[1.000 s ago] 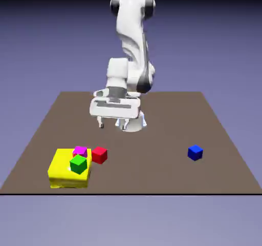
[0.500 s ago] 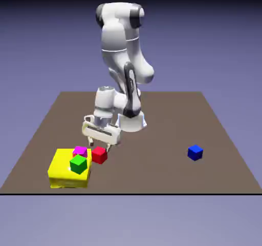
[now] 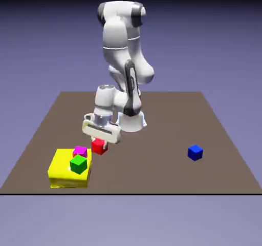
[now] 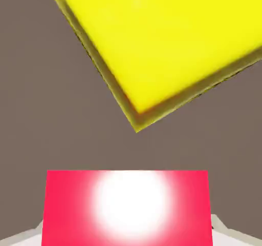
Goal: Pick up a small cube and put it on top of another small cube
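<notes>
Near the yellow block's corner (image 4: 164,45), seemingly raised: red cube (image 4: 61,209).

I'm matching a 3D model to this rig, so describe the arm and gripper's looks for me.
The Franka Panda arm is glossy white with rounded segments and dark grey-black joint sections. Its gripper has a wide, pale off-white housing with a dark slot across it. No cables show.

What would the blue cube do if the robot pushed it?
The blue cube would probably slide over the table rather than roll, because its sides look flat. It looks about as tall as it is wide, so I don't think it would tip easily. Its straight edges suggest it's stiff, not squishy.
</notes>
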You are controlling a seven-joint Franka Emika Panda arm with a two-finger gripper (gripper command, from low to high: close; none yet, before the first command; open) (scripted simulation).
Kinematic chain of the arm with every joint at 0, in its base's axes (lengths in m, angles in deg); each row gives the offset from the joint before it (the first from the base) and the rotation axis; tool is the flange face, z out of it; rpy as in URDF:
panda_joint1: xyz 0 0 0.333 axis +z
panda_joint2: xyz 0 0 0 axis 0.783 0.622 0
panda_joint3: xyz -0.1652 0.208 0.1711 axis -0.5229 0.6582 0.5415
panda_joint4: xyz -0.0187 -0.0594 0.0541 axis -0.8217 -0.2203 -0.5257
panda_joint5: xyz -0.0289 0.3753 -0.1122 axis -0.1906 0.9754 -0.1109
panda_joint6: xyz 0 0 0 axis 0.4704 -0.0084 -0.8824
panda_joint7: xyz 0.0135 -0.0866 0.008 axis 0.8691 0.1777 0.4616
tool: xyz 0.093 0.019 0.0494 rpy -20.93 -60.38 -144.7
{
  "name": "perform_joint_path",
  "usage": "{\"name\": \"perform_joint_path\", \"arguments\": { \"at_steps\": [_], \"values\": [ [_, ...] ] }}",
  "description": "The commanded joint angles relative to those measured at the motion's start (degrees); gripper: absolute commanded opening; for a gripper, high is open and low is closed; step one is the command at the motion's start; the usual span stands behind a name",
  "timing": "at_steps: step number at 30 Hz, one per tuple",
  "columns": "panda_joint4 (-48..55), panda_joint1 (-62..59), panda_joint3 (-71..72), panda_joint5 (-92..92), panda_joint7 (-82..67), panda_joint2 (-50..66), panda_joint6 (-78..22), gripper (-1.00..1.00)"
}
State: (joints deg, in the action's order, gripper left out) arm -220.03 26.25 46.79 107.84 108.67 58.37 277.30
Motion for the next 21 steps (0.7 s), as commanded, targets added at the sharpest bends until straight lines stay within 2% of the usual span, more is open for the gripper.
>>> {"name": "perform_joint_path", "arguments": {
  "at_steps": [1,15,19,21],
  "values": [
    [0.0,0.0,0.0,0.1,-0.1,0.0,0.0,-1.00],
    [27.3,20.9,-22.6,-11.3,-7.4,-0.2,-33.9,-1.00],
    [35.3,22.5,-28.2,-15.7,-7.8,-0.9,-37.0,-1.00],
    [35.5,21.8,-27.2,-13.8,-9.2,1.1,-35.3,-1.00]
  ]
}}
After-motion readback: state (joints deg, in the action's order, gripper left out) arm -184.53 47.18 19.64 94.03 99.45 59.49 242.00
